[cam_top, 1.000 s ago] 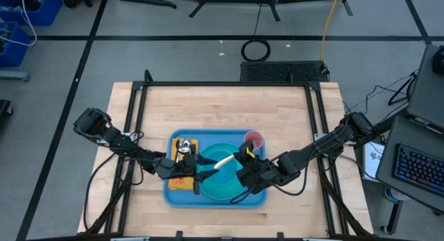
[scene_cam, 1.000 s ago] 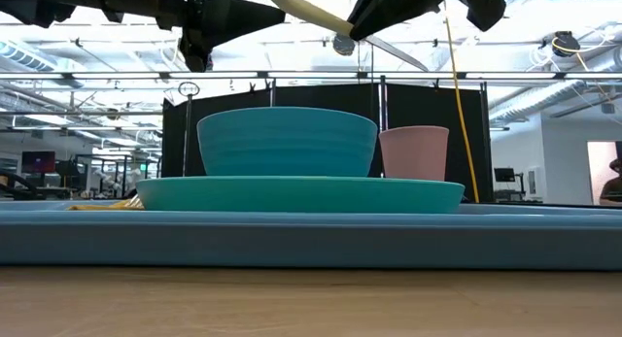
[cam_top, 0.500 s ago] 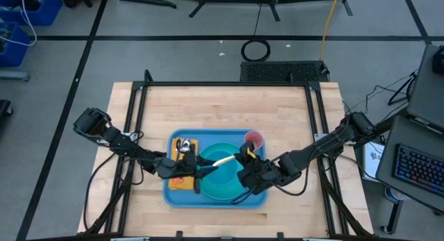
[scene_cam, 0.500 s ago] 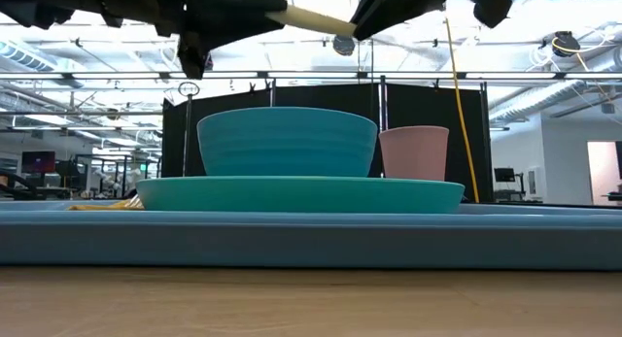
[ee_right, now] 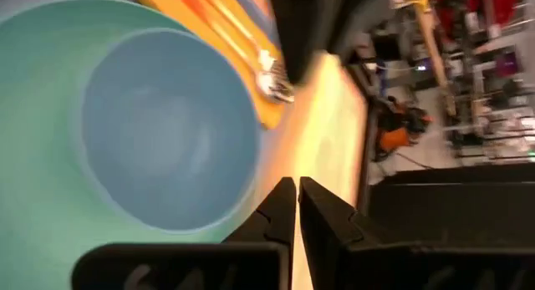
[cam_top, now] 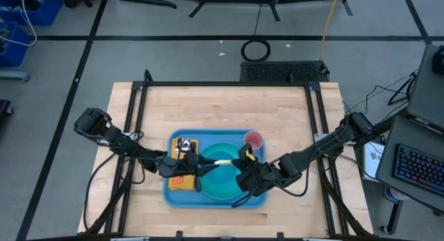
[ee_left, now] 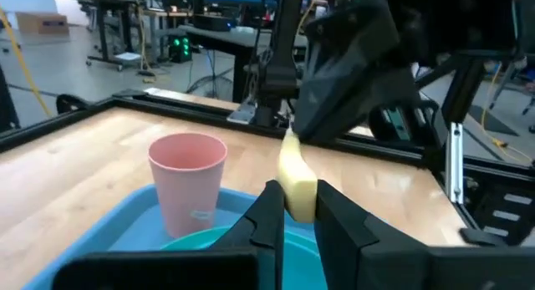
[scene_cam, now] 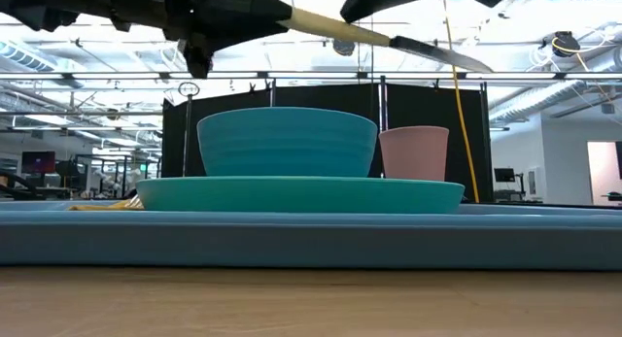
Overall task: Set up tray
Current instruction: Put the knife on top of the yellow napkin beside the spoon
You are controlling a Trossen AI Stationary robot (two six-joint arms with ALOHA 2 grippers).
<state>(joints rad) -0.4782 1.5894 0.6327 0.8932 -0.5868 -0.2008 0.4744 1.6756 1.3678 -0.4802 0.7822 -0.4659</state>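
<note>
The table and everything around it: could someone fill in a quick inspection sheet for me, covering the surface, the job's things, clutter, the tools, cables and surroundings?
Surface: wooden table in a black frame.
Job's things: light-blue tray at the near edge, holding a teal plate with a blue bowl, a pink cup and an orange napkin with cutlery on it.
Clutter: nothing seen on the table outside the tray.
Tools: left tool shut on a cream-handled knife, above the bowl; right tool shut, holding nothing, over the tray by the bowl.
Cables: yellow cord and a coiled black cable on the floor.
Surroundings: keyboard at right, blue bins at left.
</note>
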